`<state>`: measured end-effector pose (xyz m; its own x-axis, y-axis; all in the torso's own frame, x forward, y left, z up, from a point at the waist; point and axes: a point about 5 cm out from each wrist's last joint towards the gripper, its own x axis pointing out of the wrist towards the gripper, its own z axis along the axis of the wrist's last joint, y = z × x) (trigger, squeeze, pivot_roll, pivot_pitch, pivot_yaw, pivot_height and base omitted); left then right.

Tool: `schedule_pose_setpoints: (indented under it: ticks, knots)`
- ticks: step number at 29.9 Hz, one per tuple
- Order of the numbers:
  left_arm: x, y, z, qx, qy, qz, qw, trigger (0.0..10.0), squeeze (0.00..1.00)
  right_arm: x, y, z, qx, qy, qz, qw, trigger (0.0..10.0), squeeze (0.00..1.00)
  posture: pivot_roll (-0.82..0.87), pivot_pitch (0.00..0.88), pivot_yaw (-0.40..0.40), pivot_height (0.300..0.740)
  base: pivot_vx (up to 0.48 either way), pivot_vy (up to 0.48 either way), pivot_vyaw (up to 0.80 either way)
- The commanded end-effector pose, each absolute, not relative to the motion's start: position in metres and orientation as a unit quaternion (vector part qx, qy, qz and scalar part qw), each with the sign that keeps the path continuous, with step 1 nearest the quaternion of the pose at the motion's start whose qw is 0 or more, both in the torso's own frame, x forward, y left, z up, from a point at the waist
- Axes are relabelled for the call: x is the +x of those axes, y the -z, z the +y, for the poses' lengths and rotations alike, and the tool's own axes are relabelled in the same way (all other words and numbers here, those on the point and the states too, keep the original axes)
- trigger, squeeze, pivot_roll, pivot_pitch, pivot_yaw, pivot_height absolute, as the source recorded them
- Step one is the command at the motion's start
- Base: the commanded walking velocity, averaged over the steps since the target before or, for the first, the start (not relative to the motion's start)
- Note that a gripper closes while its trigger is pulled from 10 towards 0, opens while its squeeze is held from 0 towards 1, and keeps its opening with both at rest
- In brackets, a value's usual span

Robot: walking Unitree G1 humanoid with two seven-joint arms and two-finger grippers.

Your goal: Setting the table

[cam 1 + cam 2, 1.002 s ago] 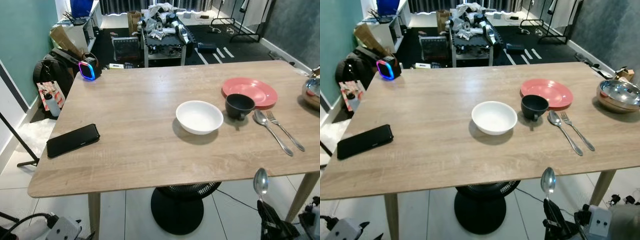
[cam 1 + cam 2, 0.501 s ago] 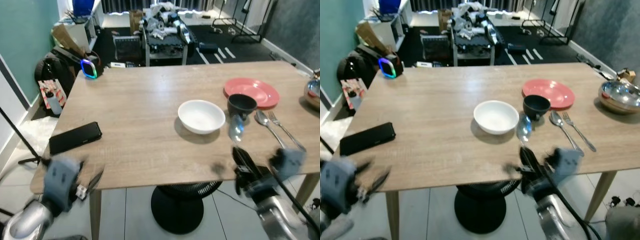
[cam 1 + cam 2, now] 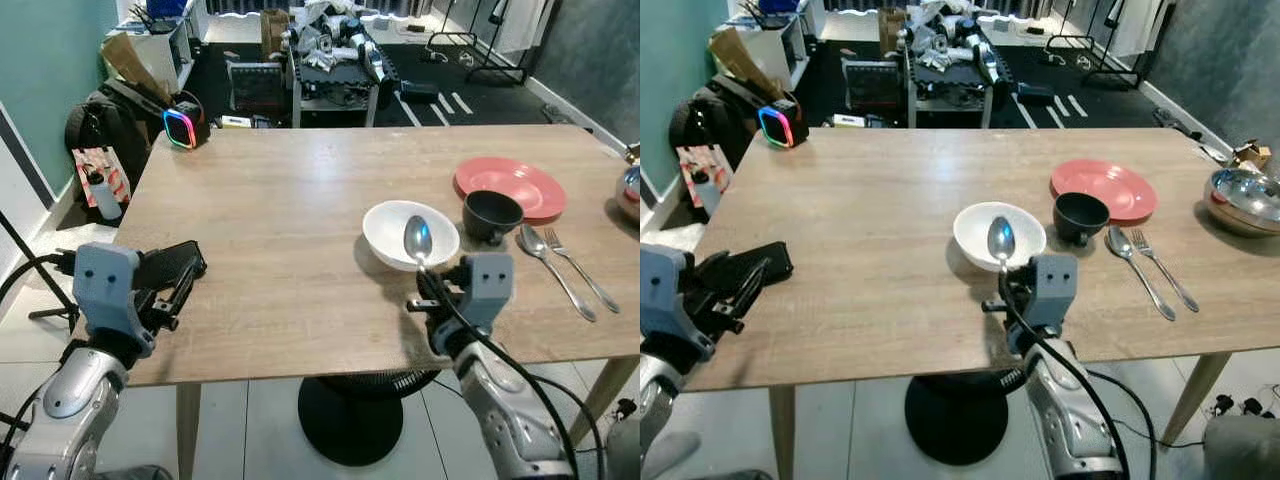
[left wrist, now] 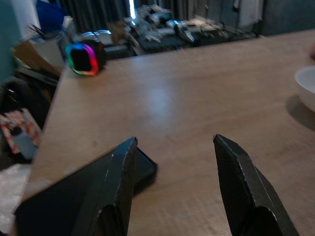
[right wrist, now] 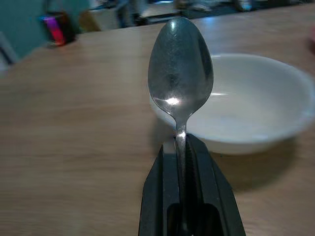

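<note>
Right end effector: we see its two black fingers pressed together on the handle of a metal spoon, which stands upright with its bowl at the top.
Held spoon: it is raised over the wooden surface, just in front of the white bowl.
Beyond the right end effector: the white bowl sits directly behind the spoon; further to its right we find a black cup at the edge of a red plate.
Right of the cup: a second spoon and a fork lie side by side on the surface.
Left end effector: we see its fingers spread wide apart, holding nothing, at the surface's left near corner.
Beside the left end effector: a black phone lies flat, just under its one finger.
</note>
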<state>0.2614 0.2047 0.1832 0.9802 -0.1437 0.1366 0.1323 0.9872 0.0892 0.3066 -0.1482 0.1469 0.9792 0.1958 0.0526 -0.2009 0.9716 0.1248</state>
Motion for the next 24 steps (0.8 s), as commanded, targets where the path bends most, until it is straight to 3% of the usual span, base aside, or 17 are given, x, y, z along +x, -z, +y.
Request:
schedule_pose_setpoints:
  ticks: [1,8,12,16,24]
  knots:
    - [0.262,-0.181,0.201,0.045,0.067,-0.059,0.995,10.0,0.0,0.303,-0.138,-0.141,0.055,-0.117,-0.001,0.992,10.0,0.0,0.04,0.0,0.026,0.74,0.0,0.0,0.0]
    - [0.269,-0.18,0.196,0.039,0.064,-0.054,0.996,10.0,0.0,0.292,-0.108,-0.123,0.047,-0.138,0.062,0.987,10.0,0.0,0.03,0.0,0.032,0.74,0.0,0.0,0.0]
    - [0.272,-0.18,0.191,0.034,0.068,-0.052,0.996,10.0,0.0,0.294,-0.094,-0.121,0.072,-0.098,0.091,0.988,10.0,0.0,0.02,0.0,0.036,0.74,0.0,0.0,0.0]
    - [0.273,-0.178,0.183,0.032,0.079,-0.048,0.995,10.0,0.0,0.303,-0.095,-0.12,0.118,-0.065,0.08,0.988,10.0,0.0,0.03,0.0,0.036,0.74,0.0,0.0,0.0]
    - [0.271,-0.174,0.178,0.03,0.083,-0.043,0.995,10.0,0.0,0.31,-0.099,-0.107,0.112,-0.093,0.076,0.986,10.0,0.0,0.03,0.0,0.03,0.74,0.0,0.0,0.0]
